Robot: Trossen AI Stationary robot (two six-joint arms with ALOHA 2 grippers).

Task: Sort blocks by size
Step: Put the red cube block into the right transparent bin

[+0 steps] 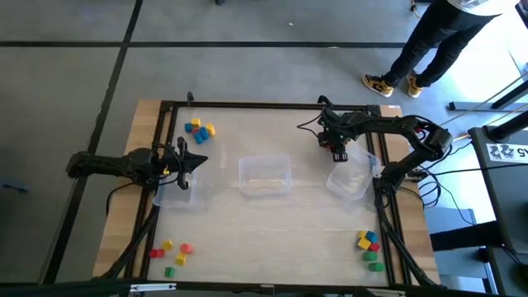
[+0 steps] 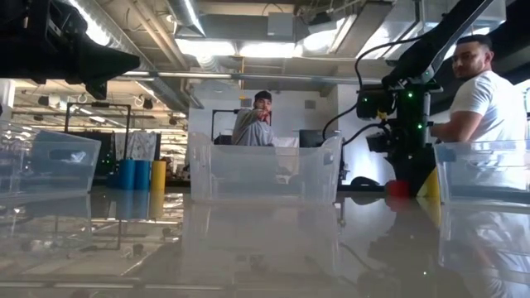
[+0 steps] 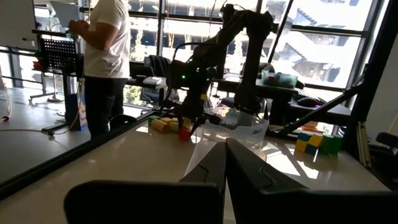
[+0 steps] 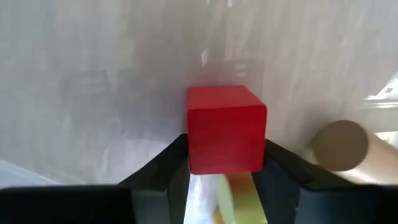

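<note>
1. Now, from above: my right gripper (image 1: 339, 154) hangs low over the table on the far right, just to the left of the right-hand clear bin (image 1: 350, 181). A red block (image 1: 339, 155) shows between its fingers. My left gripper (image 1: 196, 161) waits at the left, by the left bin (image 1: 175, 195). Other blocks lie in clusters: far left (image 1: 199, 132), near left (image 1: 172, 254) and near right (image 1: 370, 249). The middle bin (image 1: 265, 175) sits between the arms.

2. From table height: the red block (image 2: 397, 187) sits on the table under my right gripper, beside a yellow piece (image 2: 430, 185), and the right bin (image 2: 485, 170) stands just beside them.

3. From my left wrist: my left fingers (image 3: 211, 167) are pressed together with nothing between them.

4. From my right wrist: the red cube (image 4: 226, 128) stands between my two fingers, which flank its sides; I cannot tell whether they are gripping it yet. A tan cylinder (image 4: 342, 146) lies near it, and the yellow piece (image 4: 237, 196) shows below it.

5. As I judge it, I should square the pads on opposite flat faces, clamp evenly, then lift straight up so that I nudge neither the cylinder nor the bin wall.
</note>
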